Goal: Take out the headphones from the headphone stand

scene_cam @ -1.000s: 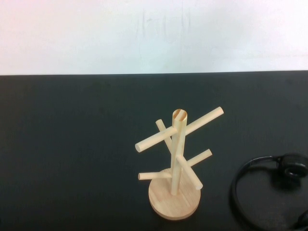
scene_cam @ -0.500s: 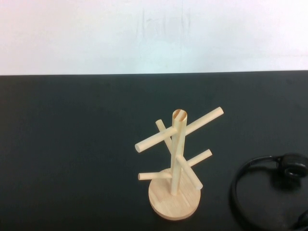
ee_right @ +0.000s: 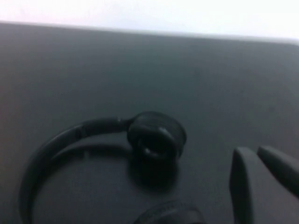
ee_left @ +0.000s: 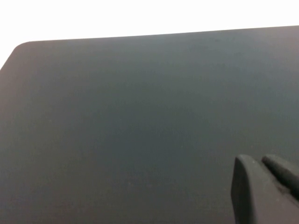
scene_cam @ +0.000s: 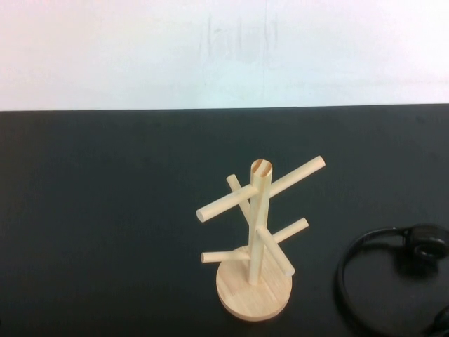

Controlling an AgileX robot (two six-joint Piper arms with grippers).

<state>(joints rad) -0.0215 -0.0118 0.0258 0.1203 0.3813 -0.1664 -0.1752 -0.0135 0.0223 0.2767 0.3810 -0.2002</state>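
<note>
**Headphones lying on the table, off the stand**

Headphones [scene_cam: 393, 270] are lying flat on the black table [scene_cam: 105, 210], well right of the headphone stand [scene_cam: 256, 242], whose pegs are carrying nothing. By my judgement the removal is finished, with only retreat remaining. The right gripper [ee_right: 264, 186] is hovering well short of the ear cups, holding nothing; the left gripper [ee_left: 264, 189] is hanging over bare tabletop, empty. Both are closed.
</note>
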